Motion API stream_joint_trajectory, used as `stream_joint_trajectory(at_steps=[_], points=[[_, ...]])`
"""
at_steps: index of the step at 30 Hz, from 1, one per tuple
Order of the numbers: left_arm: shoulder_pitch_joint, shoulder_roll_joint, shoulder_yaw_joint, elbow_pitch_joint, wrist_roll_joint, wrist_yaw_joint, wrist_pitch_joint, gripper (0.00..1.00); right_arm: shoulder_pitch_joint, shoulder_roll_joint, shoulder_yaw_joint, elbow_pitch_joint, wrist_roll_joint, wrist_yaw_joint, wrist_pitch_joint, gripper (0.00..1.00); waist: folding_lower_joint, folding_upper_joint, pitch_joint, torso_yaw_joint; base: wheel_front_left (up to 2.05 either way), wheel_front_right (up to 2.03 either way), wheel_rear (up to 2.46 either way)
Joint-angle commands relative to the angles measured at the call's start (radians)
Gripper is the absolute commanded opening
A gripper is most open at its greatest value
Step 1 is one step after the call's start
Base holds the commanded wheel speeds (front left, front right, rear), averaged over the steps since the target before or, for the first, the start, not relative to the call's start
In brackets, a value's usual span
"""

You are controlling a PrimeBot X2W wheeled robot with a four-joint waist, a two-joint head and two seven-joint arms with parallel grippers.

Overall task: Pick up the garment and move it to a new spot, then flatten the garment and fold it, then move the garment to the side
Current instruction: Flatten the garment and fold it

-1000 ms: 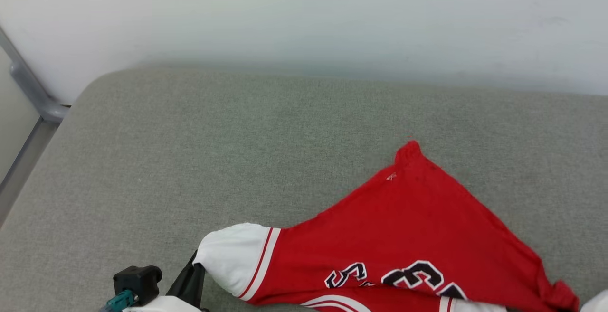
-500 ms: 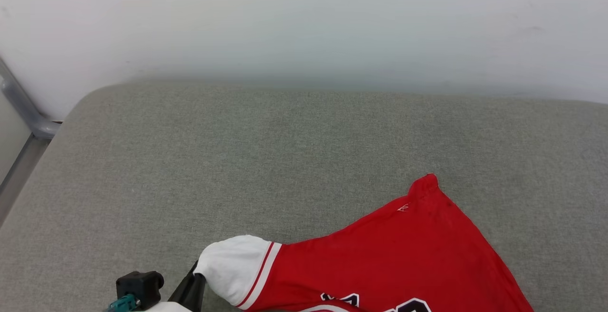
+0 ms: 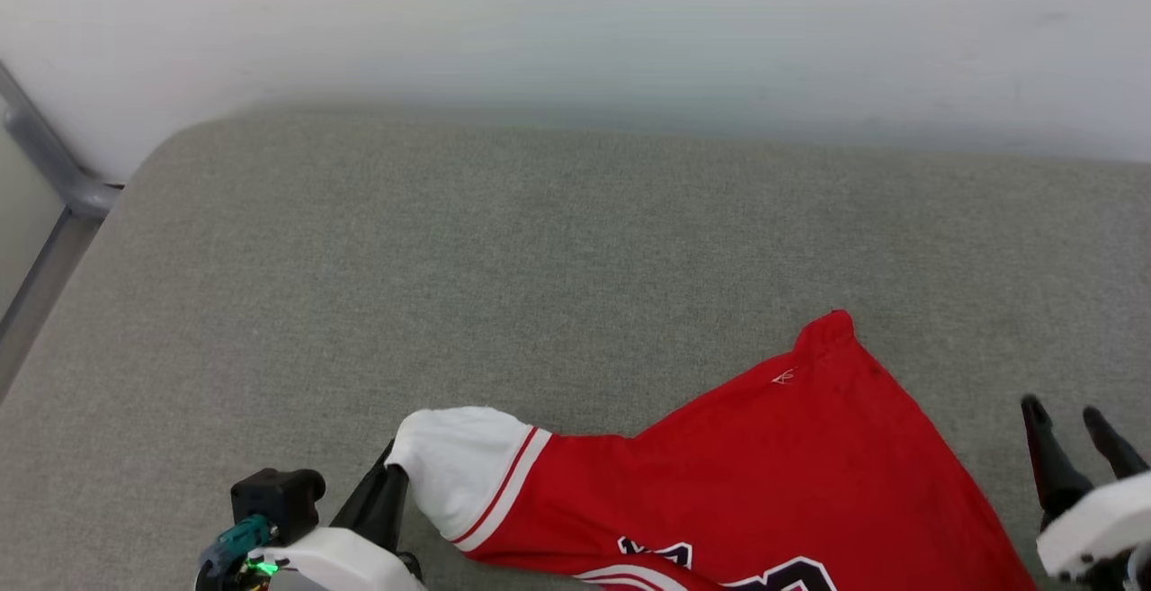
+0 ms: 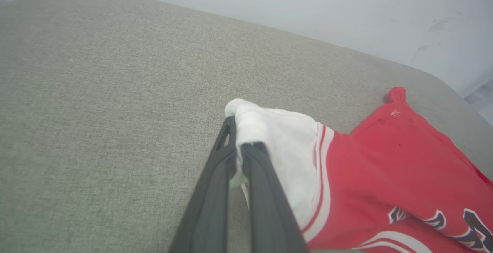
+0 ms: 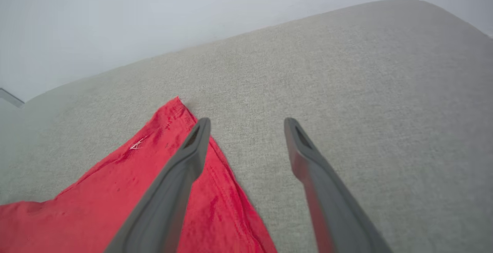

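The garment [image 3: 773, 465], a red shirt with white sleeves and black lettering, lies spread on the grey cushion [image 3: 539, 240] toward the lower right of the head view. My left gripper [image 3: 391, 474] is shut on the white sleeve [image 4: 277, 141], which bunches over its fingertips. In the left wrist view the left gripper [image 4: 240, 145] pinches that sleeve's edge. My right gripper [image 3: 1070, 416] stands open just right of the red hem, holding nothing. In the right wrist view the right gripper [image 5: 248, 124] has spread fingers above the garment's [image 5: 127, 183] edge and bare cushion.
A pale wall [image 3: 575, 24] rises behind the cushion's far edge. A grey metal rail [image 3: 45, 168] runs down at the far left, past the cushion's rounded corner. Bare grey fabric stretches across the far and left parts of the cushion.
My right gripper has opened, let go of the garment and come into the head view at the lower right. The camera has shifted. The left gripper still holds the sleeve.
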Motion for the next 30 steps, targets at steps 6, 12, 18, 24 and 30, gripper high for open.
stream_joint_trajectory(at_steps=[6, 12, 18, 24, 30], points=[[-0.092, -0.026, -0.015, -0.008, 0.023, -0.022, -0.025, 0.0, -0.249, -0.14, 0.154, 0.119, -0.007, -0.001, 0.132, 1.0, 0.0, 0.0, 0.114, 0.048, 0.0, 0.0, 0.0], [-0.15, -0.049, -0.025, 0.004, 0.034, -0.043, -0.047, 0.0, -0.435, -0.225, 0.301, 0.196, 0.029, -0.001, 0.346, 1.0, 0.0, 0.0, 0.181, 0.08, 0.0, 0.0, 0.0], [-0.193, -0.07, -0.034, 0.017, 0.039, -0.06, -0.064, 0.0, -0.568, -0.266, 0.421, 0.262, 0.05, -0.001, 0.564, 1.0, 0.0, 0.0, 0.232, 0.106, 0.0, 0.0, 0.0], [-0.223, -0.09, -0.041, 0.038, 0.039, -0.077, -0.079, 0.0, -0.588, -0.272, 0.523, 0.337, 0.09, 0.0, 0.703, 1.0, 0.0, 0.0, 0.264, 0.128, 0.0, 0.0, 0.0], [-0.233, -0.104, -0.042, 0.063, 0.032, -0.087, -0.089, 0.0, -0.551, -0.29, 0.615, 0.376, 0.176, 0.001, 0.791, 0.2, 0.0, 0.0, 0.275, 0.137, 0.0, 0.0, 0.0]])
